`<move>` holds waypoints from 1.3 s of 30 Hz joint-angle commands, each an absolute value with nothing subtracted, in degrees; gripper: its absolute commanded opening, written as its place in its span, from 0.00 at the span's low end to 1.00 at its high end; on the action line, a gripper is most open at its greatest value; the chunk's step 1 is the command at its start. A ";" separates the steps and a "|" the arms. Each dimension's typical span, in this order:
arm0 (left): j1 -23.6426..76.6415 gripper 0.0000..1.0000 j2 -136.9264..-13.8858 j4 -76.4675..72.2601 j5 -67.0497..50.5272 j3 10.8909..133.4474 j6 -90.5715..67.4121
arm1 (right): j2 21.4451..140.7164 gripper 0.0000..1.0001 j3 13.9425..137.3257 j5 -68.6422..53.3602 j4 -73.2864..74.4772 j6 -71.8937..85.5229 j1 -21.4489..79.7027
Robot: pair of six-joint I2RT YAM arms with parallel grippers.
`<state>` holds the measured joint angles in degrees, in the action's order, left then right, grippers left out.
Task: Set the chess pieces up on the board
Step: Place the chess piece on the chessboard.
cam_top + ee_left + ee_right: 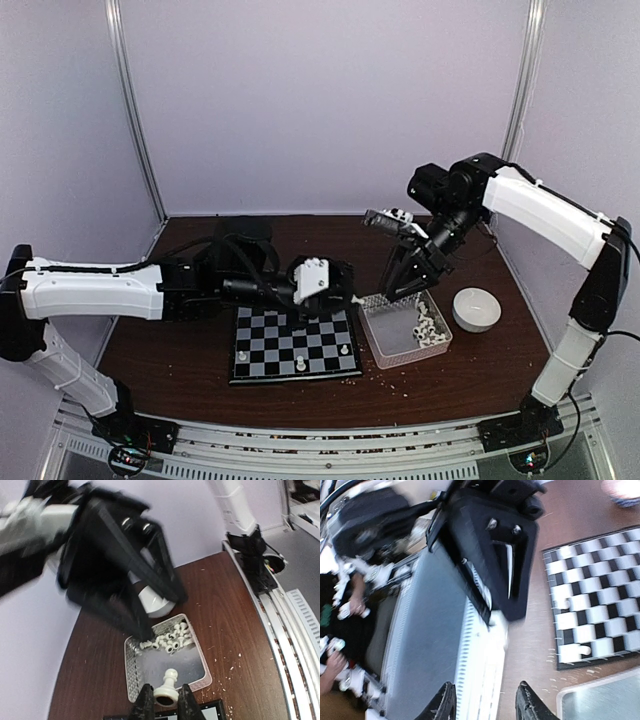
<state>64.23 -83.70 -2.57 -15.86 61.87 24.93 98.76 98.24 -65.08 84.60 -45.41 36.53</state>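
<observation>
Left gripper: clenched on the base of one white pawn. The pawn's head points away from the wrist, along the line of the fingers; I cannot tell whether it stands plumb to the table.

Position: the pawn hangs at the tray's left side. The remaining loose chess pieces lie heaped along the tray's right side.

Relation for the next move: the board lies just left of the tray, and its corner nearest the tray sits directly under the left fingers. The left arm is nearer and already loaded. Judged need: carry away from the tray over the squares, tip the pawn base-down, lower.

Right gripper: jaws apart, nothing between them, hovering over the tray's left side.

View differences: only the left wrist view shows the grip on the pawn; from above it is hidden by the gripper body. The top view shows a few pieces standing on the board, mostly along its near edge, and a white bowl right of the tray.
</observation>
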 commanded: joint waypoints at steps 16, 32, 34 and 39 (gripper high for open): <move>50.10 0.12 -98.88 -88.13 -17.33 47.07 -45.42 | 88.76 0.35 89.10 -52.86 23.20 2.07 32.55; 50.10 0.12 -100.02 -84.91 -21.49 48.86 -46.83 | 91.09 0.35 91.88 -63.39 27.95 -2.20 35.68; 50.10 0.12 -100.02 -84.59 -21.68 48.94 -47.04 | 90.87 0.35 91.48 -63.64 28.04 -2.65 35.77; 50.10 0.12 -100.32 -82.45 -22.61 49.71 -47.23 | 91.50 0.33 92.34 -63.43 28.88 -2.82 36.10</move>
<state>50.43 -99.77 -82.24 -20.91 48.34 -46.65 91.68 91.35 -61.78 27.66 -1.78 35.42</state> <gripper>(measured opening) 0.121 0.339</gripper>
